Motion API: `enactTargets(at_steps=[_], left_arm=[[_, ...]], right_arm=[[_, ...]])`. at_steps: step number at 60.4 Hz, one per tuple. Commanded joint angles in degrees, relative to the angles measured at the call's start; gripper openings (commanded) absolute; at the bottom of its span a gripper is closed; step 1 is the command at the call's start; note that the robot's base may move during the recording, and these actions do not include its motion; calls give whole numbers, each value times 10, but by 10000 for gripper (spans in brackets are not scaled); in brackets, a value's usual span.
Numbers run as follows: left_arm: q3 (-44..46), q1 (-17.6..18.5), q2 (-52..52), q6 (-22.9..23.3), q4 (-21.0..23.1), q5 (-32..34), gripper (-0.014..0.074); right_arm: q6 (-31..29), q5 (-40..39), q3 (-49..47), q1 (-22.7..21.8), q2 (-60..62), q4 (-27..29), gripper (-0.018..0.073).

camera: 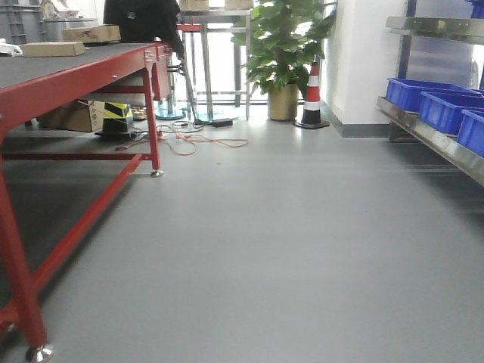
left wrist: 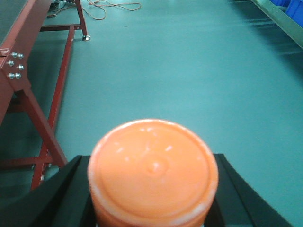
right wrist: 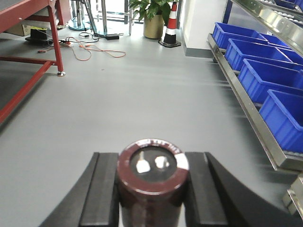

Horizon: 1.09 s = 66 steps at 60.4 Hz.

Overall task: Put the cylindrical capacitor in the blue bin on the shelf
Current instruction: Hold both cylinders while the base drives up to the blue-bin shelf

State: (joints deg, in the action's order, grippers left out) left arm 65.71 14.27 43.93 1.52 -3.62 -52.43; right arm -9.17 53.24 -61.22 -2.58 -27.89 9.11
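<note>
My right gripper [right wrist: 152, 189] is shut on the cylindrical capacitor [right wrist: 152, 175], a dark brown cylinder with two silvery terminals on top, held upright above the grey floor. My left gripper [left wrist: 152, 198] is shut on an orange round-topped container [left wrist: 154, 170]. The steel shelf [right wrist: 246, 101] runs along the right, with several blue bins [right wrist: 284, 118] on its lower tier. It also shows in the front view [camera: 431, 136] with blue bins [camera: 442, 110]. Neither gripper shows in the front view.
A red-framed workbench [camera: 76, 83] stands at the left with cardboard boxes [camera: 53, 48] on it. Its legs show in the left wrist view [left wrist: 57, 104]. Orange cable [camera: 200, 141], a potted plant [camera: 283, 53] and a traffic cone [camera: 311, 94] are at the far end.
</note>
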Motion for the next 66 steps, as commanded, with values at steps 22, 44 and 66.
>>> enactTargets(at_steps=[22,44,66], left_arm=[[1,4,-1,1,2,12,-111],[1,4,-1,1,2,12,-111],[1,4,-1,1,2,12,-111]], right_arm=[[-3,-13,-5,-1,2,0,-162],[-3,-13,-5,-1,2,0,-162],[-3,-13,-5,-1,2,0,-162]])
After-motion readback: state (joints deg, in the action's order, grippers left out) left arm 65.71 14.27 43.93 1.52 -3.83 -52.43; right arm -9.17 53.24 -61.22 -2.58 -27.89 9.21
